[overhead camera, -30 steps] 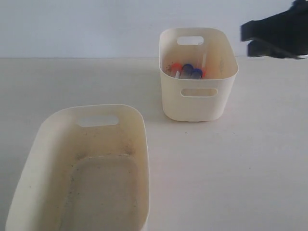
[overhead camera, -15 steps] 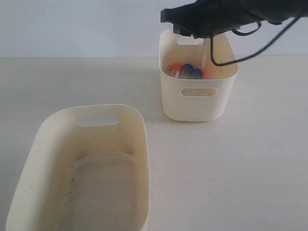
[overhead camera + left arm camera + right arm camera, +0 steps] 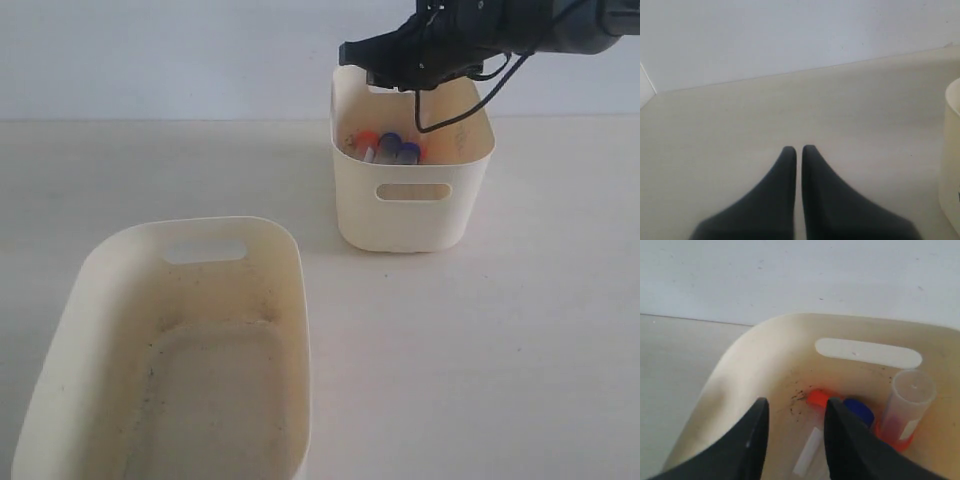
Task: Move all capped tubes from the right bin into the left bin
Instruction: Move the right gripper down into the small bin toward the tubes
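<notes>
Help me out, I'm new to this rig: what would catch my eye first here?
The dark right hand, jaws open, hangs over the right bin at the back right. Inside it, the bright orange and blue caps of the capped tubes stand out. The larger left bin fills the near left, no tubes visible on its speckled floor.

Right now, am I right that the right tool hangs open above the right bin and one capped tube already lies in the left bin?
Not quite: the left bin holds no tube yet; the exterior view shows only its bare speckled floor. The right tool does hang open above the right bin, where the capped tubes lie.
</notes>
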### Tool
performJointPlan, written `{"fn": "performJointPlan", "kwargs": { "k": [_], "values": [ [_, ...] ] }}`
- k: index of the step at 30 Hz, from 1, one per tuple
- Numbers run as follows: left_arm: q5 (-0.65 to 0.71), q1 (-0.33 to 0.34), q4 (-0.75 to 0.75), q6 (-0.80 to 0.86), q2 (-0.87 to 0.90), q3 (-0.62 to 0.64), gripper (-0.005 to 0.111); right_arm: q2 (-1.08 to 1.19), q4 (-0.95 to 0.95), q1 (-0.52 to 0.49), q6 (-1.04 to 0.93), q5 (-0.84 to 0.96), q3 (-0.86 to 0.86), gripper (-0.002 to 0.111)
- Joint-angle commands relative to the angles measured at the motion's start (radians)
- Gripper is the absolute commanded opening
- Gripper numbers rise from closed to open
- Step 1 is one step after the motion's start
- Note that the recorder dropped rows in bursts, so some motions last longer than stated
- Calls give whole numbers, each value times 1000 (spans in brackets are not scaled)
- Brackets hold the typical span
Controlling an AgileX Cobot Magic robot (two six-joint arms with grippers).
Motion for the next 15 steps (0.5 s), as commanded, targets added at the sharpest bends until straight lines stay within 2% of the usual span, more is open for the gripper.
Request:
{"fn": "performJointPlan", "kwargs": {
  "k": [1, 3, 7, 8, 15],
  "values": [
    [-15, 1, -1, -12, -2, -4, 4, 22, -239, -8, 136, -7, -38, 37],
    [-15, 1, -1, -12, -2, -4, 4, 39, -349, -10, 229, 19, -57, 37],
    [-15, 1, -1, -12, -2, -4, 4, 70, -473, -19, 390, 70, -87, 56],
    [-15, 1, -1, -12, -2, -4, 4, 73, -484, -19, 395, 74, -92, 57],
    [-15, 1, -1, -12, -2, -4, 4, 75, -515, -19, 430, 39, -92, 55]
  ]
}}
